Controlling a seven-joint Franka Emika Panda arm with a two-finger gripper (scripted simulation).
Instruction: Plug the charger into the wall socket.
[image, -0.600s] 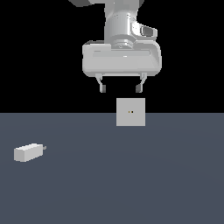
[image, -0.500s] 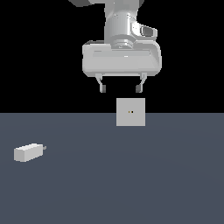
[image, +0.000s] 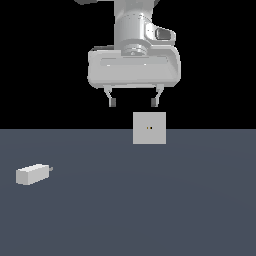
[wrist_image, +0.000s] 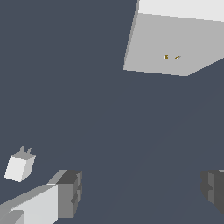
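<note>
Lying charger (image: 32, 174), well apart from claw (image: 133, 102)

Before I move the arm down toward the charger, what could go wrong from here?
1. The open tool hangs above the wall socket, while the charger lies far off toward the exterior view's left; descending straight risks hitting the socket.
2. The charger is small with thin prongs; a skewed grip could misalign them with the socket holes.

Flat, matte slate-blue floor surface (image: 150, 210), uniform and unmarked, extending beneath and well below the jaws; plain black background (image: 45, 60) lies behind and around the jaws.
</note>
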